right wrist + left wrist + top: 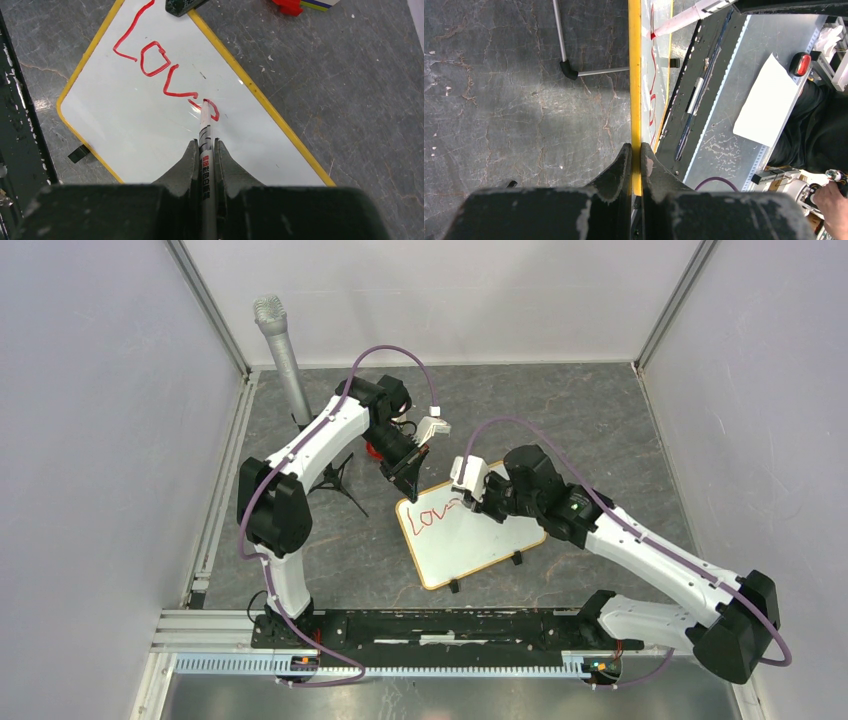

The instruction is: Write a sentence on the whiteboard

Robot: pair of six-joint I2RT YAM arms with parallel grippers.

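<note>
**Asker:** What is at the left of the whiteboard?

**Describer:** The left gripper [635, 150] is clenched on the whiteboard [470, 545], pinching its yellowish frame at the far left corner. The board stands at a slant on the grey table.

**Asker:** And on the board itself?

**Describer:** The sentence [171, 80] is begun in red near the board's far edge: "Lov" and a half-formed "e". Over the board's right side, the right gripper [205, 144] grasps a marker [204, 122], with its tip touching that "e".

**Asker:** Which step is this?

**Describer:** I judge the first word nearly done. The next move calls for closing the "e", lifting the tip and shifting to bare board.

**Asker:** Counts?

**Describer:** One whiteboard, one marker, two grippers, two black clip feet [455, 585] and one unfinished word.
</note>
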